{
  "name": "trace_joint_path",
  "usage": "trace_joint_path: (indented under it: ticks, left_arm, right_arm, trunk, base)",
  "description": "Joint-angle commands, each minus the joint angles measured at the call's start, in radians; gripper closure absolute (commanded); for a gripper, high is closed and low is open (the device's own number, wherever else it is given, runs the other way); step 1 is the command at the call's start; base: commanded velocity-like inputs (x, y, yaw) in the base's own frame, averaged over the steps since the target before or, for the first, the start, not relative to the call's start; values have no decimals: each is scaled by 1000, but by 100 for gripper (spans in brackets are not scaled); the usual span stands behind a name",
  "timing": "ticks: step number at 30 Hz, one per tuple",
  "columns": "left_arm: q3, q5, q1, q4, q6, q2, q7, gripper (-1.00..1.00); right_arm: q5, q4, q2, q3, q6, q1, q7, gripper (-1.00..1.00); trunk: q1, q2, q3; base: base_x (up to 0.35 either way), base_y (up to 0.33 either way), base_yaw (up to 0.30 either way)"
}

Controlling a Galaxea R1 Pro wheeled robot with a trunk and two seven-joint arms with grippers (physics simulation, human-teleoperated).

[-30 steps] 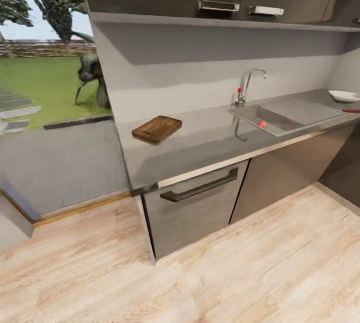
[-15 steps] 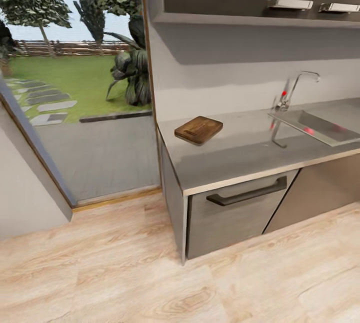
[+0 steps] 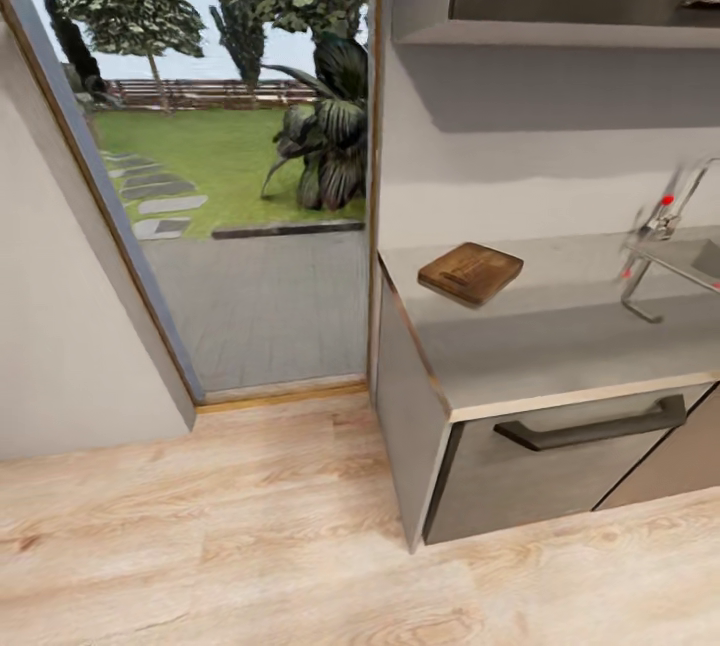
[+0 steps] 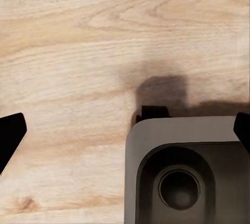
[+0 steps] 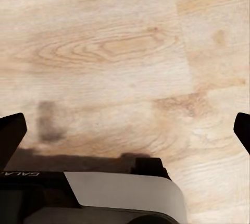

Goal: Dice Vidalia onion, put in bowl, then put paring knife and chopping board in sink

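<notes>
Left to right in the head view: an open doorway onto a green garden (image 3: 200,146), then the glossy grey countertop (image 3: 560,346) above dark cabinet fronts, where the dark brown rectangular wooden chopping board (image 3: 471,272) is seen lying flat near the back wall – the chrome tap with red knob (image 3: 665,211) is cut off at the edge, with a corner of the steel sink (image 3: 705,261) beside it. The left gripper (image 4: 125,130) and right gripper (image 5: 125,135) are pointed at the light wood floor (image 3: 220,526), spread wide and empty. The base should be squared to the sink – the onion cannot be made out.
</notes>
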Motion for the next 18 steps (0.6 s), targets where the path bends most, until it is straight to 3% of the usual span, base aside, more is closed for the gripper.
trace_joint_path:
  ticks: [1,18]
  left_arm:
    - [0,3,0,-1,-2,0,0,-100]
    - [0,3,0,1,-2,2,0,-100]
  right_arm:
    - [0,1,0,0,-3,0,-1,-100]
    - [0,1,-1,0,-2,0,1,-100]
  trunk:
    - [0,0,-1]
    - [0,0,-1]
  base:
    - [210,107,101]
    - [258,93,13]
